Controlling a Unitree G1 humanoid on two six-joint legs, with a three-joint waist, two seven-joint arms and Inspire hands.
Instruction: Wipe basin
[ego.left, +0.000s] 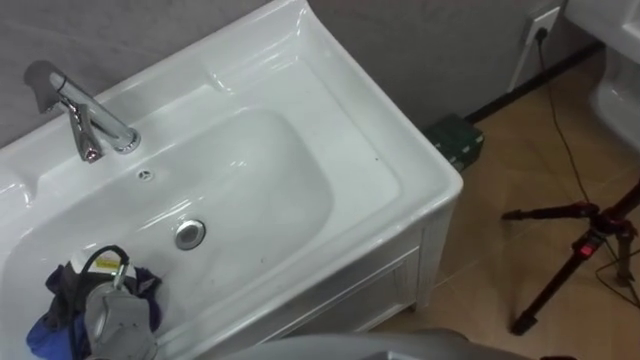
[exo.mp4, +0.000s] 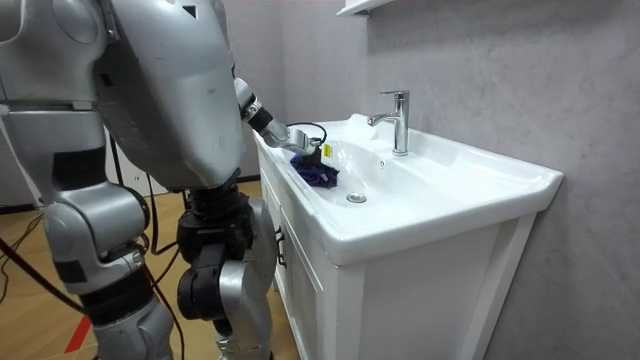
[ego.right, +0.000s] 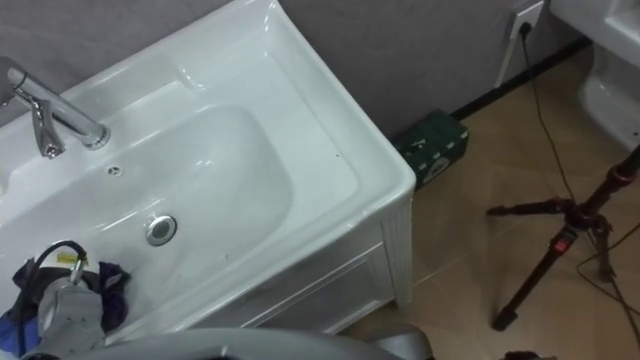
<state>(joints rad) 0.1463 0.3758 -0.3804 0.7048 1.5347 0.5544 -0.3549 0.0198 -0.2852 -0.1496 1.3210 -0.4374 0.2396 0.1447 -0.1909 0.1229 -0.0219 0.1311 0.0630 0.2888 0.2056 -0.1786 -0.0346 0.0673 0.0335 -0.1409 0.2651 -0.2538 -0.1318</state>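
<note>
- Left hand (ego.left: 118, 318) rests on the cloth (ego.left: 45, 335) in the near-left part of the basin (ego.left: 400, 170), placed to rub the bowl. Whether it clamps the cloth or merely presses it cannot be told.
- Faucet (ego.left: 85, 115) stands behind, clear of the wiping path.
- Drain (ego.left: 190, 233) lies just right of the cloth; the bowl beyond it probably awaits wiping.
- Tripod (ego.left: 585, 240) stands on the floor, well apart.

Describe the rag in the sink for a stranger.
Find the white ceramic basin with the chrome tap. In its bowl, left of the round metal drain, a dark blue cloth lies under the robot's left hand: the only fabric there.
</note>
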